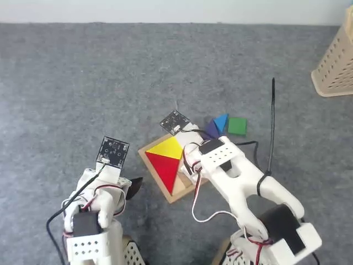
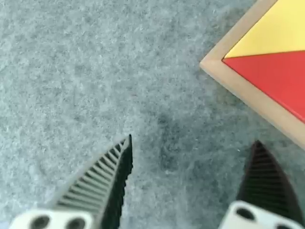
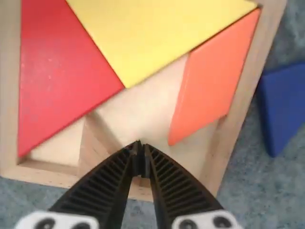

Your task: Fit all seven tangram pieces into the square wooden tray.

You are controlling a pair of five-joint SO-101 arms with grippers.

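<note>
**A:** Bright ones first: yellow triangle (image 1: pixel 166 148), red triangle (image 1: pixel 165 168), orange piece (image 3: pixel 214 81), all flat, plain colour!

**B:** And the tray (image 2: pixel 248 89) is pale, bare wood. Blue triangle (image 1: pixel 222 122), purple piece (image 1: pixel 211 130), green square (image 1: pixel 237 126), all plain too.

**A:** The worktop (image 1: pixel 83 83) is a mottled, speckled grey.

**B:** Left hand (image 2: pixel 193 140) and right hand (image 3: pixel 139 145) are black, with ribbed fingers (image 2: pixel 109 176). The arms (image 1: pixel 237 176) are white, and the basket (image 1: pixel 336 61) is beige, patterned with rows of small holes.

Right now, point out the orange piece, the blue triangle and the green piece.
orange piece (image 3: pixel 212 78): right wrist view, middle of its face.
blue triangle (image 1: pixel 222 122): high view, middle of its top.
green piece (image 1: pixel 237 126): high view, its centre.
</note>
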